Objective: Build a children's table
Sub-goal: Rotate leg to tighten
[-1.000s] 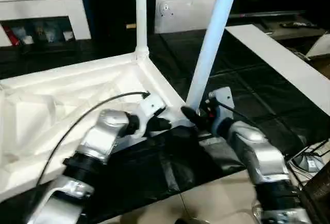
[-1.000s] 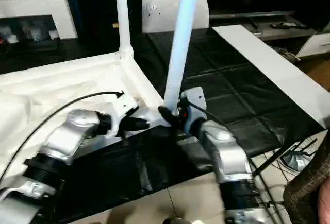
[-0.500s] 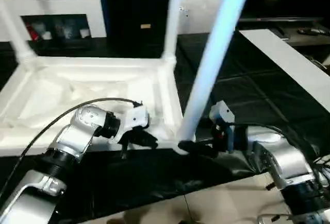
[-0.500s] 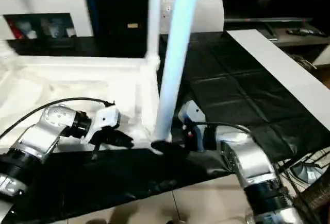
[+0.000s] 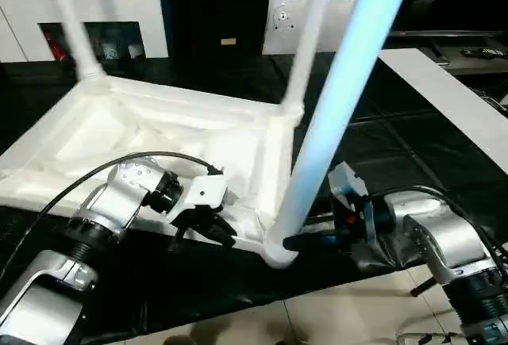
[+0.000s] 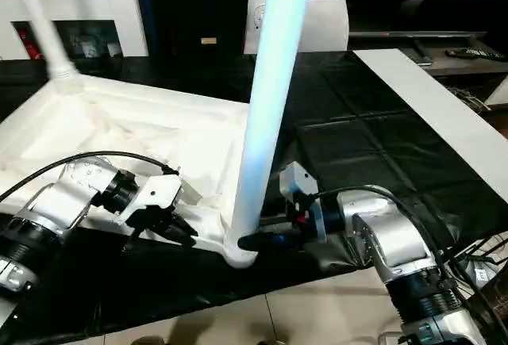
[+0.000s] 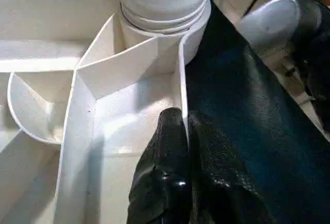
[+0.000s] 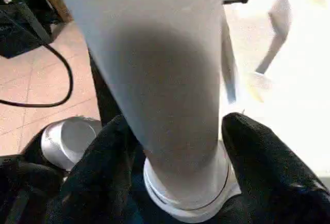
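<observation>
Left hand (image 7: 185, 131) fingers pressed together, pinching the thin side wall of the white tabletop (image 5: 159, 135) at its near right corner; fingertips partly hidden behind the rim in the head views. Right hand (image 8: 175, 147) spread, one black finger (image 8: 98, 172) on each side of the near leg (image 5: 333, 115), low down at its base; whether the pads actually touch the leg is hard to tell. The leg stands in the near right corner socket (image 5: 278, 251), leaning right, its top cut off by the frame edge. The tabletop lies upside down, ribbed underside up, on a black sheet (image 5: 397, 147) on a table; its left part is cut off by the frame. Two more legs stand at the far corners: far right leg (image 5: 305, 40) and far left leg (image 5: 71, 20), tops cut off. Behind, a white cabinet (image 5: 87, 4) far left and a flat white bag (image 5: 298, 21) partly hidden by the legs. Long white board (image 5: 452, 99) at right.
</observation>
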`<state>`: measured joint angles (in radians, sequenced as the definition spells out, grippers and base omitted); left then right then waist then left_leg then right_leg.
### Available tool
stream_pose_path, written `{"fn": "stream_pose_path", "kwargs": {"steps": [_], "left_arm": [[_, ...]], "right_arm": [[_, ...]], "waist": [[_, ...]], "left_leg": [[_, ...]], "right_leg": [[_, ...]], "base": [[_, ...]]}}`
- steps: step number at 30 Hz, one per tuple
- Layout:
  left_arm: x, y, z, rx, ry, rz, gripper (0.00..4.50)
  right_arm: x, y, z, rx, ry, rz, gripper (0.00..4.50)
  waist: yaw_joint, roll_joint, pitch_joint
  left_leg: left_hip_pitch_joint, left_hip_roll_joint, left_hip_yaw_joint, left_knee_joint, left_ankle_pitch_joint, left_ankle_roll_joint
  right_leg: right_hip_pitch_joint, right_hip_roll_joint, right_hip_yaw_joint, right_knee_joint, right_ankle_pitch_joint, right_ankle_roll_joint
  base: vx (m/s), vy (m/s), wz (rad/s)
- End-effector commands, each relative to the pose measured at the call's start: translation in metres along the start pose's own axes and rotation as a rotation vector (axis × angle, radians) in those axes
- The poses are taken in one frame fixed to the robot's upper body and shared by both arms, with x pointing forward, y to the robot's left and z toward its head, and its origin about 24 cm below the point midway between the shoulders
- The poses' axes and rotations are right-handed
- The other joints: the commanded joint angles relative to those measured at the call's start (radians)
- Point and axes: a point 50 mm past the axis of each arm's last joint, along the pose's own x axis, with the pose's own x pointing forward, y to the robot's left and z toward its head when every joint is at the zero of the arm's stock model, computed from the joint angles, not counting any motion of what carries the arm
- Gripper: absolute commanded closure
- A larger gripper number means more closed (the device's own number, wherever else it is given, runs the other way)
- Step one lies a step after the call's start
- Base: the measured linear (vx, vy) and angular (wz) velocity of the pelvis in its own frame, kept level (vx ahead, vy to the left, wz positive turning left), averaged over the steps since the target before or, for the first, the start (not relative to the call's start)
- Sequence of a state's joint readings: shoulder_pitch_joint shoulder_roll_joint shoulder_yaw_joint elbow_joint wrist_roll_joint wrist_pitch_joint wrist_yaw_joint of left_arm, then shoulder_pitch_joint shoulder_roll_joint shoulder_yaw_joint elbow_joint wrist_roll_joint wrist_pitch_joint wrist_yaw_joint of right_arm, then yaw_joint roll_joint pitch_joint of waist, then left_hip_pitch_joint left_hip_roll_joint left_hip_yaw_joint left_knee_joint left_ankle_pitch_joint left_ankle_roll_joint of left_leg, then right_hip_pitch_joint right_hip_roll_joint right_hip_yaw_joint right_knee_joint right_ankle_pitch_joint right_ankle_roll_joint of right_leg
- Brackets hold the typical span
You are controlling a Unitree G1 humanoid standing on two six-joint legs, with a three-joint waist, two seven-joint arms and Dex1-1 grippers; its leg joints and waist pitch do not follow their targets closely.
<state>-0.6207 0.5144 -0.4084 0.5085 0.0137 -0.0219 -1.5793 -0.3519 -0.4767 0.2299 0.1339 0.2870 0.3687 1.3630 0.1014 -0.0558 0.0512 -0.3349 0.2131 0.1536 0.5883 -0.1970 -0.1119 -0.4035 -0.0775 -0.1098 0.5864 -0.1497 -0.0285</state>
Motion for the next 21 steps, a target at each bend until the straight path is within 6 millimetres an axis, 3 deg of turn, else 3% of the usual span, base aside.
{"fn": "stream_pose_path", "kwargs": {"steps": [1,7,14,18,20,21], "left_arm": [[0.001,0.003,0.012,0.071,0.008,-0.047,4.50],[0.001,0.004,0.011,0.072,0.008,-0.050,4.50],[-0.002,0.009,0.009,0.010,-0.021,0.025,4.50],[-0.002,0.014,0.009,-0.093,-0.074,0.166,4.50],[0.000,0.015,0.011,-0.118,-0.086,0.207,4.50],[0.007,0.016,0.015,-0.172,-0.126,0.283,4.50]], "right_arm": [[-0.001,-0.002,0.004,0.008,-0.006,0.023,1.94],[0.000,-0.002,0.003,0.016,-0.009,0.031,2.43],[0.006,-0.001,0.003,0.045,-0.059,0.001,2.54],[0.015,-0.004,0.003,0.061,-0.119,-0.135,2.54],[0.018,-0.005,0.002,0.066,-0.125,-0.182,2.55],[0.026,-0.008,-0.001,0.089,-0.142,-0.289,2.56]], "waist": [[-0.006,0.002,-0.063],[-0.005,0.003,-0.064],[-0.006,0.004,-0.062],[-0.008,0.010,-0.058],[-0.015,0.005,-0.056],[-0.021,0.009,-0.057]], "left_leg": [[-0.006,0.022,0.010,-0.072,-0.182,0.042],[-0.005,0.022,0.010,-0.071,-0.183,0.039],[-0.006,0.020,0.011,-0.070,-0.189,0.035],[0.000,0.016,0.009,-0.069,-0.228,0.013],[-0.001,0.011,0.006,-0.069,-0.247,0.007],[-0.001,0.013,0.005,-0.069,-0.248,0.001]], "right_leg": [[0.057,-0.068,0.056,-0.066,-0.359,-0.137],[0.057,-0.068,0.055,-0.067,-0.368,-0.134],[0.056,-0.067,0.054,-0.070,-0.386,-0.128],[0.049,-0.070,0.051,-0.084,-0.506,-0.088],[0.048,-0.067,0.044,-0.093,-0.559,-0.062],[0.048,-0.070,0.044,-0.093,-0.574,-0.051]], "base": [[0.000,0.000,0.00],[0.000,0.000,0.00],[0.000,0.000,0.00],[0.000,0.000,0.00],[0.000,0.000,0.00],[0.000,0.000,0.00]]}}
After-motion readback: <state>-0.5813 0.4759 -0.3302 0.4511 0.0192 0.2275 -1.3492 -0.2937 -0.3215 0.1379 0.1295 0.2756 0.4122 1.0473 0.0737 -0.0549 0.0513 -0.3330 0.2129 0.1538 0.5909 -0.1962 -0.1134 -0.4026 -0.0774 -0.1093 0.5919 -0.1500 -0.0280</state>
